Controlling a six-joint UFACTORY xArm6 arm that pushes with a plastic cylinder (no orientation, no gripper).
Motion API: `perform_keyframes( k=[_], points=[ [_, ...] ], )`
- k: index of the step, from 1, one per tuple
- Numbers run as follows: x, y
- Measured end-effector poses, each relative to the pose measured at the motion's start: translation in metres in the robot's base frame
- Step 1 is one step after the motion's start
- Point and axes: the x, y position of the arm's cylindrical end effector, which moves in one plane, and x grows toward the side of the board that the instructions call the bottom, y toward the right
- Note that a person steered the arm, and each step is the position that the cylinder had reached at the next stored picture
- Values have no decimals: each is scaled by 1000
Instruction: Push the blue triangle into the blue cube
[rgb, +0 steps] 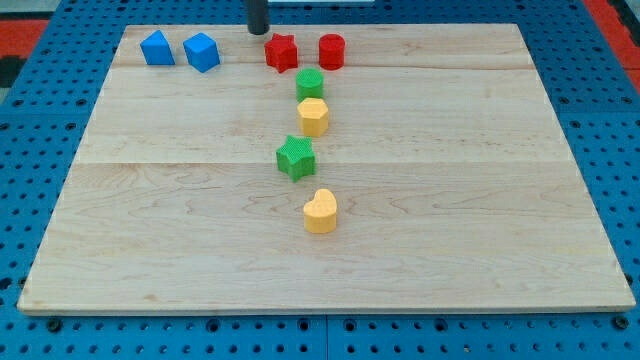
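Camera view is showing a wooden board (480, 250) lying on a blue pegboard table (30, 340). My tip (258, 31) is sitting at the view's top edge of the board, between the blue cube (201, 52) and the red star (282, 52), nearer the star and touching neither. Being a bare rod, it is grasping nothing.

At the view's top left, the blue triangle (157, 48) is standing just left of the blue cube, with a narrow gap showing between them. The rod is therefore lying on the far side of the cube from the triangle.

Right of the star, a red cylinder (332, 50) is resting close beside it. Below and between those two, a green block (310, 84) is sitting directly above a yellow hexagon (313, 117); the pair are touching or nearly so. Further toward the view's bottom, a green star (296, 158) is lying near the board's middle, and a yellow heart (320, 212) is sitting below it, slightly right.
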Motion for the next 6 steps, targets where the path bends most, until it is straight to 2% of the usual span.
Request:
perform_keyframes(
  k=[2, 3, 5, 6],
  points=[
    [0, -83],
    [0, -84],
    [37, -187],
    [39, -137]
  ],
)
